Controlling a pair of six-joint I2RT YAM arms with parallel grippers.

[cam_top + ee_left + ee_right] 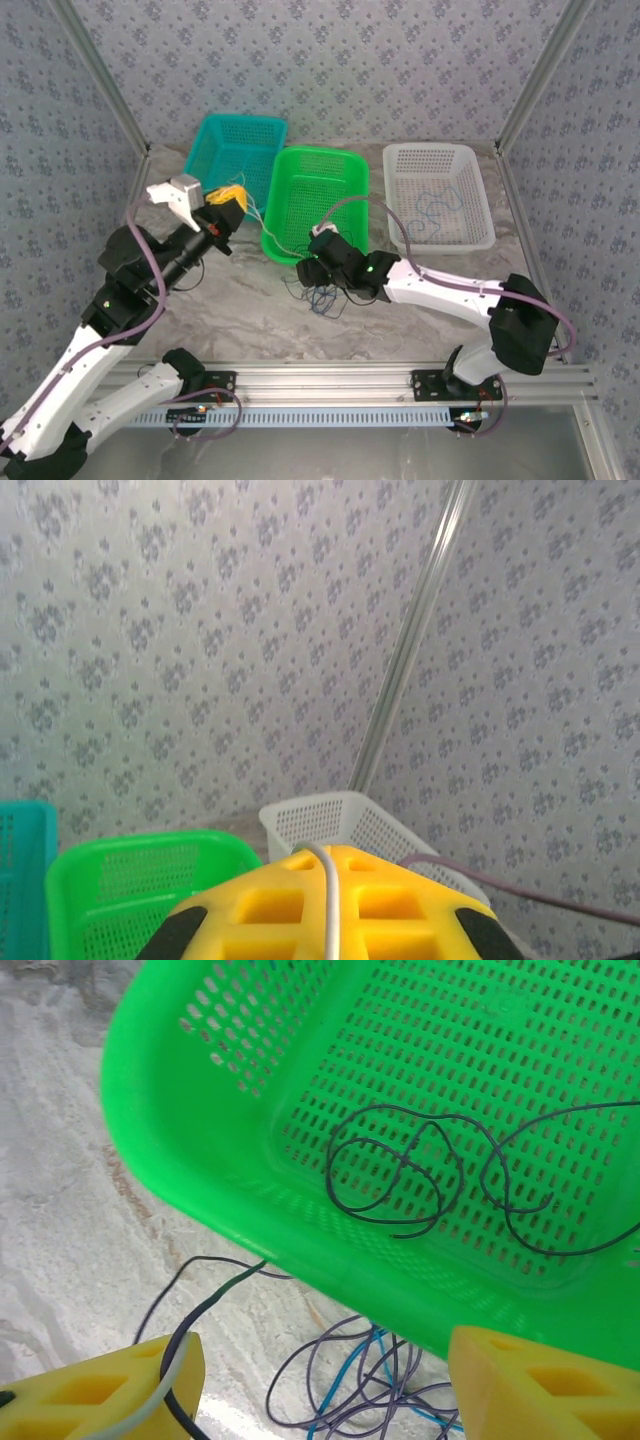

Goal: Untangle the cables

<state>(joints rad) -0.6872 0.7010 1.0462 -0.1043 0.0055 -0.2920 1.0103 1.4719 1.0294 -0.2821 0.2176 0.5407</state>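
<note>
A tangle of thin dark and blue cables [322, 296] [400, 1390] lies on the marble table just in front of the green basket [320, 160] [250, 1210]. My right gripper [312, 268] [320, 1400] hovers over the tangle, open, with a dark cable and a whitish cable [172, 1380] draped over its left finger. A dark cable [395, 1175] lies looped inside the green basket. My left gripper [228, 200] [322, 858] is raised near the teal basket [240, 125], shut on a whitish cable [330, 905] that runs between its yellow fingers.
The white basket [440, 150] [330, 815] at the back right holds a thin blue cable [432, 208]. Patterned walls and metal posts enclose the table on three sides. The rail with the arm bases runs along the near edge.
</note>
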